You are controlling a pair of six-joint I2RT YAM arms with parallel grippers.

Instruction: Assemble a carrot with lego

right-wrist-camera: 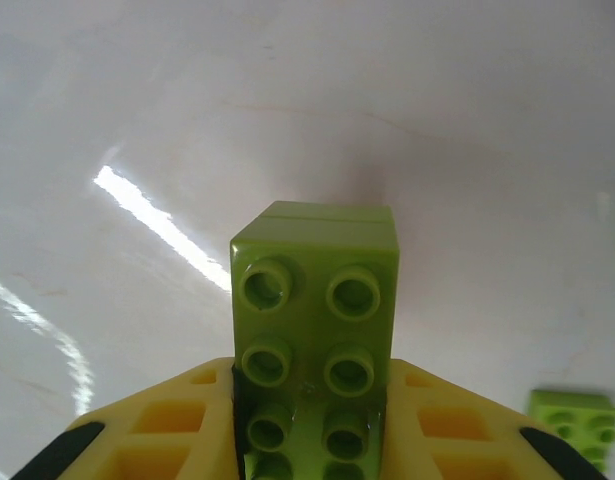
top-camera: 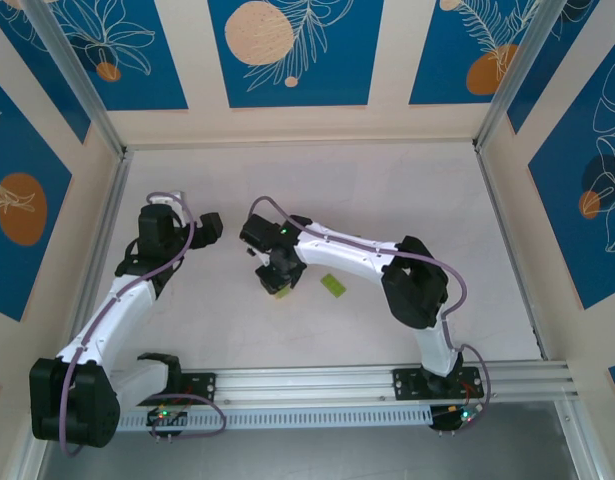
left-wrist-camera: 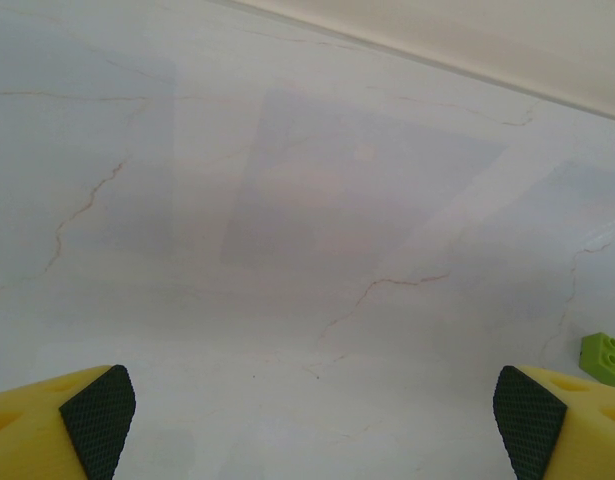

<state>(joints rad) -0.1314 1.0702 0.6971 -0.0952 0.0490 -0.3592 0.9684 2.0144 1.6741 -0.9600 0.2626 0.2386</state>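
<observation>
Right hand (right-wrist-camera: 312, 432) clamps lime-green bricks (right-wrist-camera: 314, 300); wrist view reveals stacking seam (right-wrist-camera: 327, 209).

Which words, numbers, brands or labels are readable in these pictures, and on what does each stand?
None can be read.
The studs of the green brick held by the right fingers show no legible mark.
The wall panels bear only drawings of leaves and circles, no letters.

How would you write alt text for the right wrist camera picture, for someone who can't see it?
A lime-green brick, studs facing the camera, is clamped in the yellow right pincer above a glossy white table. A second green brick lies on the table at the lower right, apart from the first.
</observation>
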